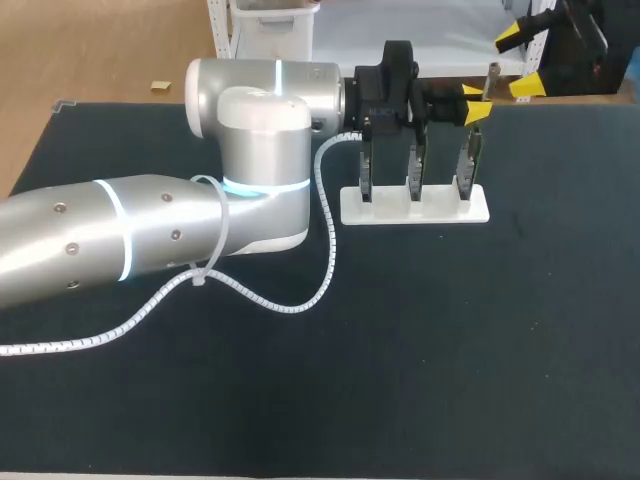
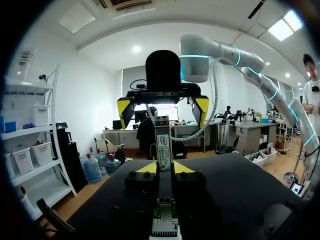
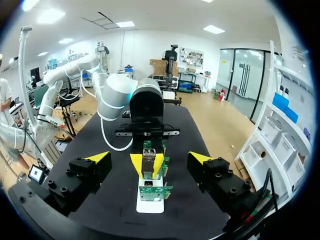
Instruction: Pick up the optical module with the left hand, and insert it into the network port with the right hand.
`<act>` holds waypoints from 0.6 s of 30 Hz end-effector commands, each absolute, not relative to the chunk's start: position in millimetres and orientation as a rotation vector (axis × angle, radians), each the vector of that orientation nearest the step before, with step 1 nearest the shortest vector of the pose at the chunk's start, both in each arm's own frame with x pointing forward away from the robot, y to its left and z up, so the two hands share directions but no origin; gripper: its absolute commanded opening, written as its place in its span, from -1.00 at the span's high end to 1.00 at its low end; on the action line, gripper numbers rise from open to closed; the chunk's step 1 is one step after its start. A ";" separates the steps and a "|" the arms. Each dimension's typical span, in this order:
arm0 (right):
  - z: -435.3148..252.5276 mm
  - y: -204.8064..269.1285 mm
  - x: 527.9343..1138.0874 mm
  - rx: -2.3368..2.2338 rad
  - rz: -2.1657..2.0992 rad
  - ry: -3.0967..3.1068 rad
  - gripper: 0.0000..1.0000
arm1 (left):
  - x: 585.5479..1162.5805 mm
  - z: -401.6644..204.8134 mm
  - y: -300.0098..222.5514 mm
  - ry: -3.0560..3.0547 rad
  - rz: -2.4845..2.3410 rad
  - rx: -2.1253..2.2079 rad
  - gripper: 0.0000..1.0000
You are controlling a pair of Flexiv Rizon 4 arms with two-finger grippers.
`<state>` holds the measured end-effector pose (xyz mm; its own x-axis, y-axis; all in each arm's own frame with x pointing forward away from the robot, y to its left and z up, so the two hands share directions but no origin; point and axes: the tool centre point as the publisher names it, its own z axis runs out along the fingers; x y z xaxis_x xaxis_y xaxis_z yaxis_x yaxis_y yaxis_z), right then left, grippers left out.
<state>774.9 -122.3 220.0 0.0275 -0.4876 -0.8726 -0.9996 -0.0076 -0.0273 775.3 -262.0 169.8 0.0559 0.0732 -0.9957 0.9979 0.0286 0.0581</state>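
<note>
The optical module (image 1: 491,80), a slim metal stick, stands upright with my left gripper (image 1: 475,103) shut on its lower part. In the left wrist view the module (image 2: 162,142) rises between the yellow tips of the left gripper (image 2: 164,167). It is held above the rightmost of three green port boards (image 1: 467,165) standing in a white stand (image 1: 415,208). My right gripper (image 1: 520,62) is beyond the table's far edge, facing the module with its fingers wide open. In its own view the right gripper (image 3: 149,157) stays short of the module (image 3: 148,164), touching nothing.
My left arm (image 1: 150,235) lies across the table's left half, with a white coiled cable (image 1: 300,300) looping onto the dark mat. The stand (image 3: 150,204) with its boards is under and just ahead of both grippers.
</note>
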 end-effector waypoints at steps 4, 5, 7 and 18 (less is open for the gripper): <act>217.1 -116.2 778.8 -1.607 0.920 1.546 -1.00 | 777.8 169.8 -263.1 1.234 -1.113 1.271 1.00; 216.7 -115.4 778.6 -1.608 0.922 1.547 -1.00 | 777.8 169.8 -263.1 1.234 -1.113 1.271 1.00; 216.3 -113.5 778.0 -1.611 0.925 1.546 -1.00 | 777.8 169.8 -263.1 1.234 -1.113 1.271 1.00; 216.5 -105.8 777.8 -1.616 0.926 1.538 -1.00 | 777.8 169.8 -263.1 1.234 -1.113 1.271 1.00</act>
